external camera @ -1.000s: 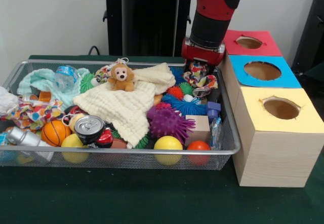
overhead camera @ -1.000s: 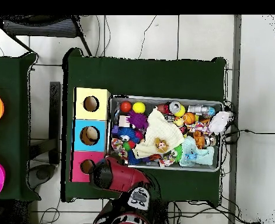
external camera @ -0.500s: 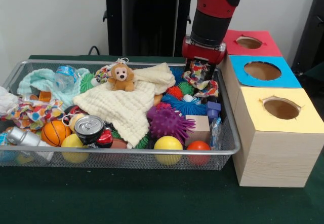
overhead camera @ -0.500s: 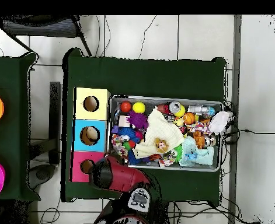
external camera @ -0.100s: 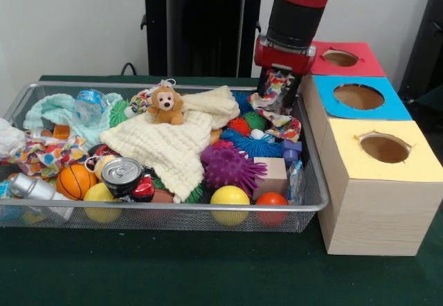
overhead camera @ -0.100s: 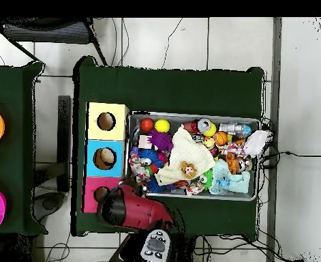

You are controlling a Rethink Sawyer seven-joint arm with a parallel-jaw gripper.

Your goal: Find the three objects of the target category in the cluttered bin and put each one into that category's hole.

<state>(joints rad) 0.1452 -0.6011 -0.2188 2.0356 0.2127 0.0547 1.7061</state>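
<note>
The red and black arm ends in the tool, which is clamped on a colourful patterned cloth; the limp fabric hangs from the tool in soft folds, its lower end draping down to the clutter at the bin's 2 o'clock corner in the front view. The wire-mesh bin sits on the dark green desk.

At 3 o'clock of the bin stand three wooden boxes in a row, each with a round hole cut in a coloured top: the yellow box nearest the camera, the blue box in the middle, the red box farthest. The lifted cloth hangs just beside the blue box's edge, still over the bin.

In the bin's middle lies a cream waffle-textured cloth, crumpled, with a small plush monkey sitting on it. At 9 o'clock are a mint knitted cloth, a clear plastic bottle and another spotted cloth. Along the 6 o'clock rim: a small basketball, a metal can, a smooth yellow ball, an orange ball. A purple spiky ball rests against a plain wooden block, with blue bristly toys behind.

In the overhead view the arm covers the tool at the bin's 7 o'clock corner, next to the red box.
</note>
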